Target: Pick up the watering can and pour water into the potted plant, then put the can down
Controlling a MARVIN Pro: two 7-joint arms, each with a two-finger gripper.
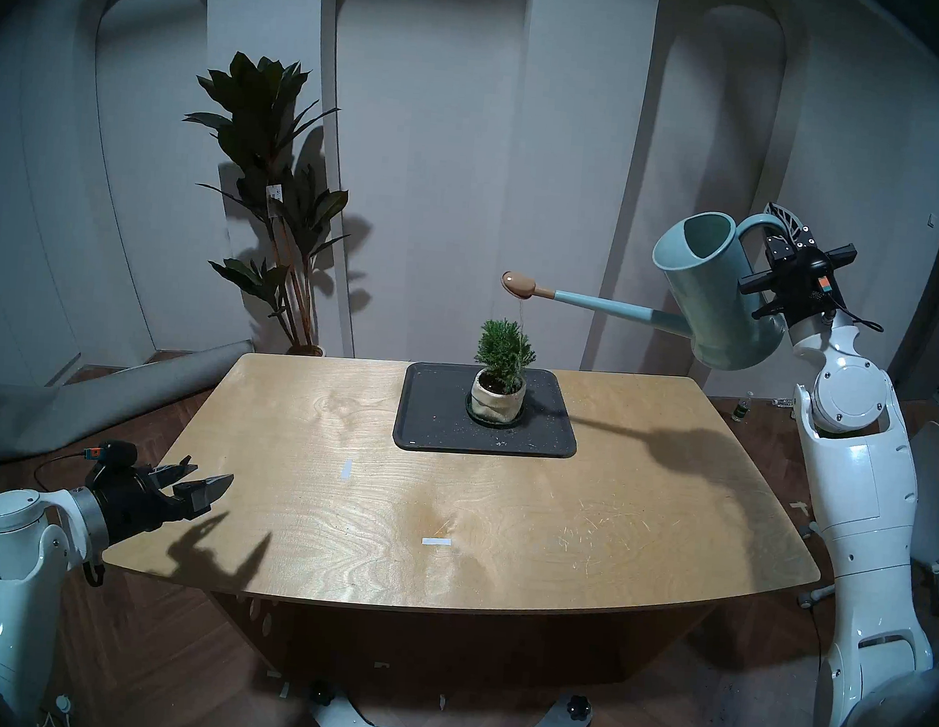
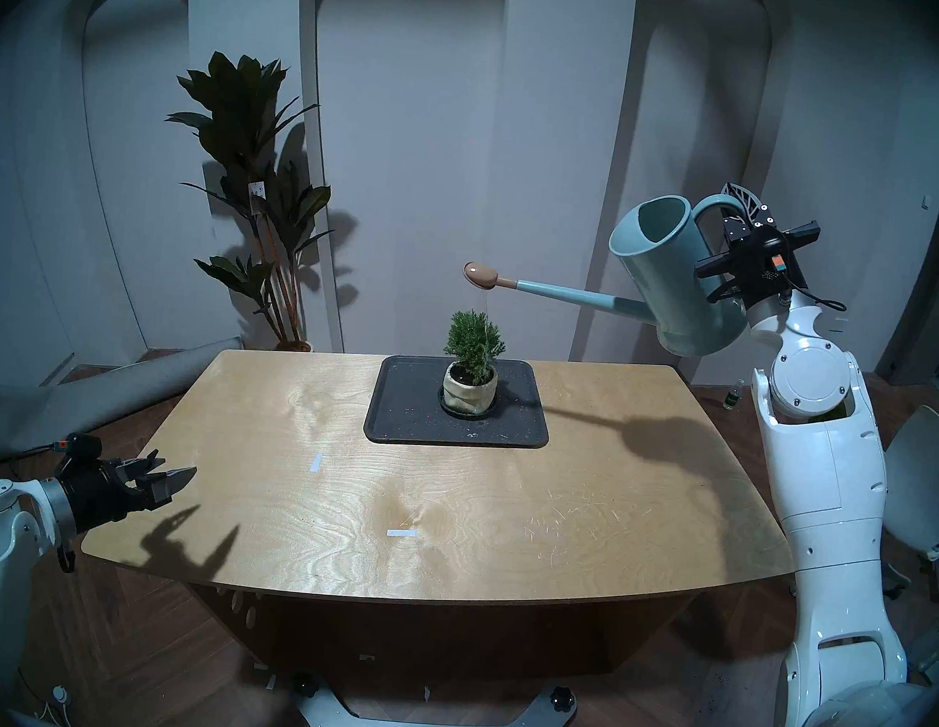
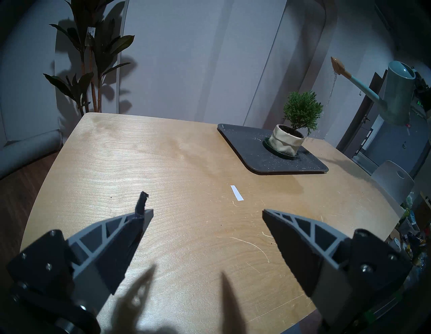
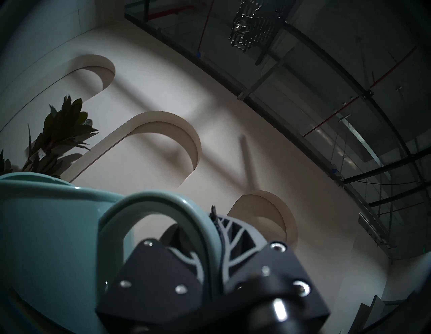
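Left gripper (image 3: 207, 211) jaws wide apart over the table (image 3: 163, 163), nothing between them. Far right: can (image 3: 396, 93) tilted in the air, rose (image 3: 337, 66) above the plant (image 3: 302, 112), thin water stream falling. Plant's cream pot sits on dark tray (image 3: 245, 144). White tape strip (image 3: 236, 193) mid-table. Tall plant (image 3: 93, 58) behind.

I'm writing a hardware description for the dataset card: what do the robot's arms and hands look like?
Both arms have glossy white, rounded shells with round joint caps. Each ends in a black hand: the left hand and right hand carry two grey, wedge-shaped fingers with open triangular ribbing and dark pads. A small orange-marked module and a thin black cable sit at each wrist.
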